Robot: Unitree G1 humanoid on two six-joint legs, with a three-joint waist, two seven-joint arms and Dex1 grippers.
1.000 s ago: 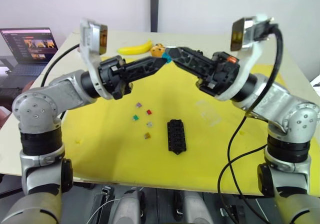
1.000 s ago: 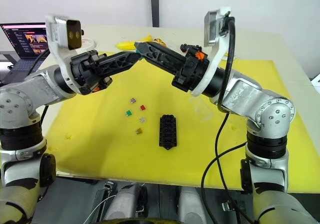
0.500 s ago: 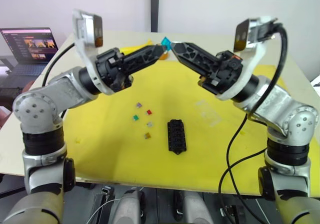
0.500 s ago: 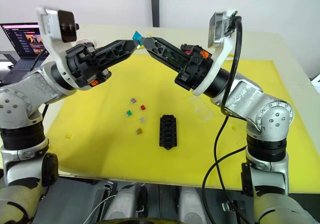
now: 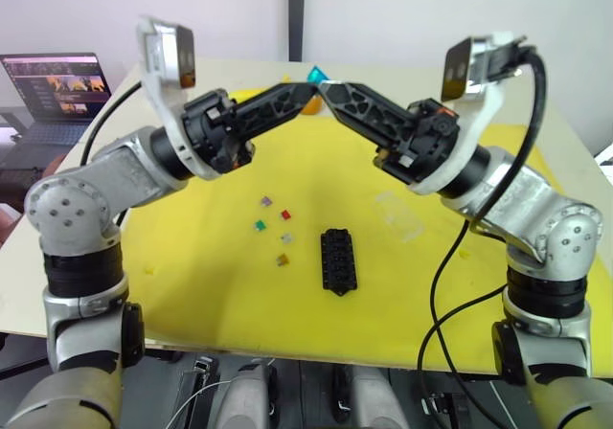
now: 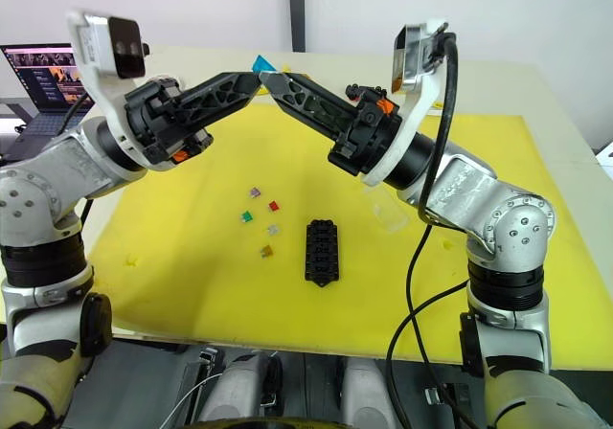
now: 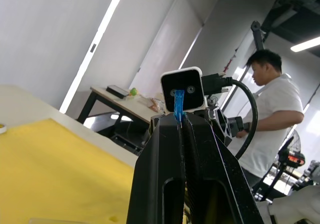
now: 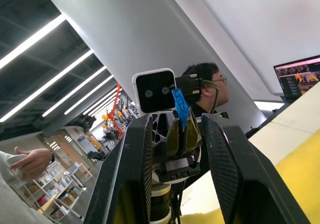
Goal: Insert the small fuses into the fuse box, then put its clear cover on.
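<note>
Both grippers are raised high over the yellow mat (image 5: 192, 295) and meet tip to tip. My left gripper (image 7: 180, 121) is shut on a small blue fuse (image 7: 178, 103) that sticks out past its fingertips; the same fuse (image 5: 314, 72) is visible from the head. My right gripper (image 8: 177, 119) is open, its fingers (image 8: 135, 174) spread on either side of the left gripper's tip and the blue fuse (image 8: 180, 108). The black fuse box (image 5: 337, 259) lies on the mat below. Several small fuses (image 5: 284, 215) lie loose to its left. The clear cover (image 5: 400, 214) rests to its right.
An open laptop (image 5: 56, 84) stands off the table's far left corner. A person in a white shirt (image 7: 272, 109) stands beyond the table in the left wrist view. The mat's front edge (image 5: 316, 348) runs close to me.
The left gripper has risen only slightly, still holding the blue fuse up at the grippers' meeting tips. The right gripper's tip has since edged closer around the left one.
</note>
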